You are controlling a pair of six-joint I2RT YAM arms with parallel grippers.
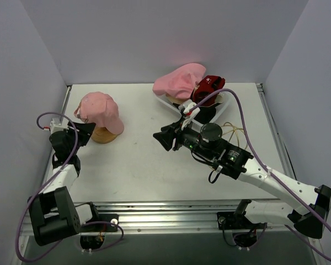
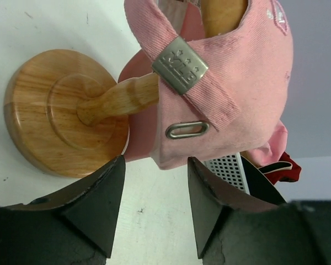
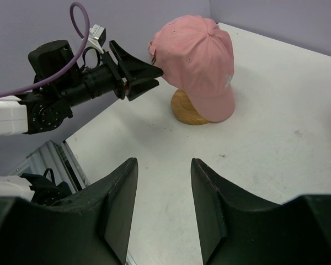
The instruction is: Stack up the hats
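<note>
Pink cap (image 1: 101,110) sits on the wooden stand (image 1: 103,135) at nine o'clock on the counter (image 1: 143,165); other hats (image 1: 182,81) lie at one o'clock. Left tool (image 2: 154,165) and right tool (image 3: 164,165) both stand apart, empty. Snagging the strap (image 2: 187,83) could topple the stand.

A white counter (image 1: 154,171) fills the middle of the scene, matte and lightly scuffed, with a few small dark specks visible in the wrist views. Plain, pale lavender-grey walls close it in on three sides: a back wall (image 1: 154,38), a left wall (image 1: 16,83) and a right wall (image 1: 311,72). A ribbed metal rail (image 1: 171,212) runs along the near edge. The light is soft and even, with faint shadows.
</note>
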